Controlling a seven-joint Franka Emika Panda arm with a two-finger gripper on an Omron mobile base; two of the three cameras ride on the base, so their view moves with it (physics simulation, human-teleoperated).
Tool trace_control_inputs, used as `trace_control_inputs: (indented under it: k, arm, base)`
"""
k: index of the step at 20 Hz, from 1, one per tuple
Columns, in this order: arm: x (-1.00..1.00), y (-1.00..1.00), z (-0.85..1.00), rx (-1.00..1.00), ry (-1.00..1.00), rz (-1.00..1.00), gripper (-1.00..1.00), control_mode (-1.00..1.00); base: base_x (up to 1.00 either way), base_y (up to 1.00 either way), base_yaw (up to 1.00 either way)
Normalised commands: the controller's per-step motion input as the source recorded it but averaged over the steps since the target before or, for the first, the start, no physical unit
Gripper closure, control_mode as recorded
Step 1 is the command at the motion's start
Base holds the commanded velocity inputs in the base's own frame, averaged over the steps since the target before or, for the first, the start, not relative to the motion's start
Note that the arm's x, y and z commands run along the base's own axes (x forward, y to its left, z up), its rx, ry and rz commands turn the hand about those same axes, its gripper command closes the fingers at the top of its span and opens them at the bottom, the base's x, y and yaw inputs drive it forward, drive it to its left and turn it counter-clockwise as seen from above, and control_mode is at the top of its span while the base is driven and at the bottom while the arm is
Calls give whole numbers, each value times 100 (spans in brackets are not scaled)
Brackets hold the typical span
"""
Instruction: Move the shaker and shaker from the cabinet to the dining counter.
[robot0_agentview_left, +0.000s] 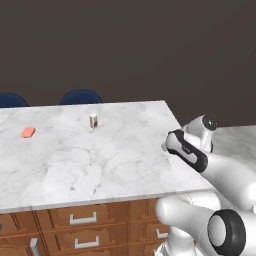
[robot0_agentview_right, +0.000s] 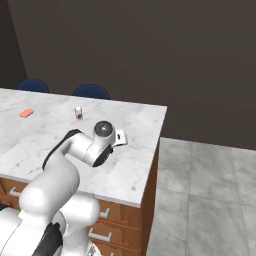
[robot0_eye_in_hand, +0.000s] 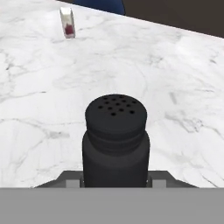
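A: Status on the jaws (robot0_eye_in_hand: 114, 181)?
B: Closed partway on a black shaker (robot0_eye_in_hand: 115, 140), clamped on its lower body from both sides. Sits upright between them, perforated cap facing the hand camera.
A: Over the desk (robot0_agentview_left: 100, 160) yet?
B: Yes, marble slab is right beyond the jaws. Can't tell if the base is touching it or just above.
A: Progress?
B: My read: the shaker is at the drop-off, release is pending. No other black shaker on the slab, so a second trip to the cabinet looks left.
A: Shaker condition?
B: Matte black, wide body, stepped neck, holes on top. Looks rigid, no tilt.
A: Anything further out?
B: Small cream jar (robot0_eye_in_hand: 67, 22) well ahead of the jaws, off to one side. An orange block (robot0_agentview_left: 28, 132) further off. Blue chairs (robot0_agentview_left: 81, 97) past the far edge.
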Motion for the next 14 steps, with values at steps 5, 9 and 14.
trace_control_inputs:
  k: [5,9,14]
  arm:
    - [12,-13,-44,0,0,6,100,-100]
    - [3,-4,-40,0,0,8,100,-100]
    - [0,0,-24,1,0,12,100,-100]
  base:
    - [0,0,0]
    - [0,0,0]
    - [0,0,0]
